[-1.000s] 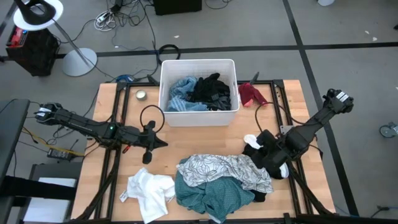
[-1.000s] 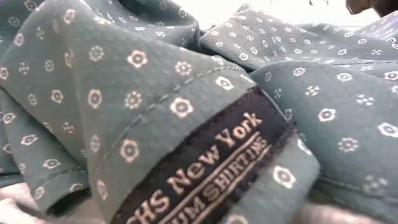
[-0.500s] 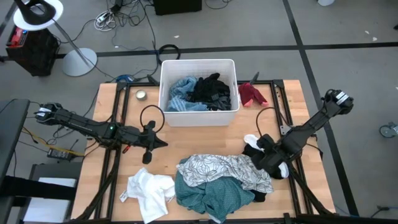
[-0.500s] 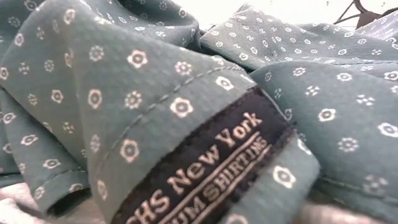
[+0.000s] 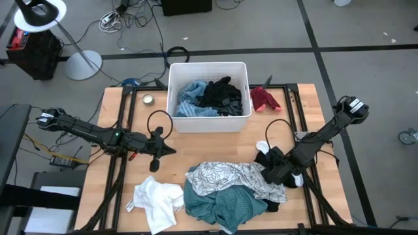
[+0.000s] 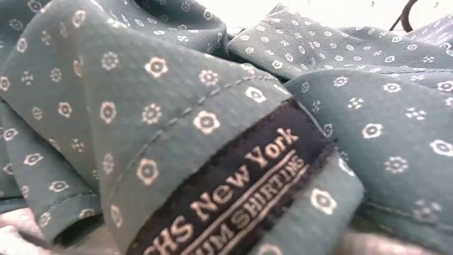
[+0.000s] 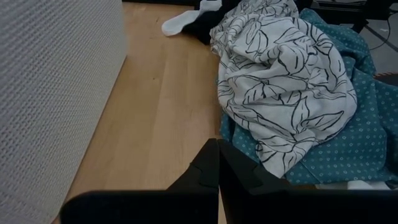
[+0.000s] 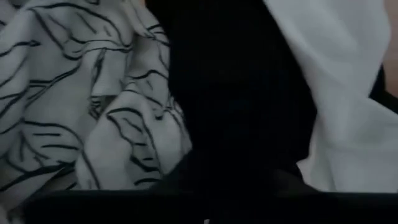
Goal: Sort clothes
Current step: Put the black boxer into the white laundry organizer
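Your right gripper is the one at the pile: it is pressed down on the black garment at the right end of the heap, and its own camera shows only black cloth between leaf print and white, so though its fingers are slightly parted and closing, you cannot tell whether they have caught anything. The white sock lies just beside it on the bin side, and the leaf-print garment runs leftward from the gripper across the table, draped over the teal shirt, so any lift here will likely drag the print's edge along. Farther left, the plain white garment sits apart from the heap. Your left gripper waits with fingers closed on nothing, between the pile and the white bin, which already holds light blue and black pieces. The red garment lies just beside the bin's right wall.
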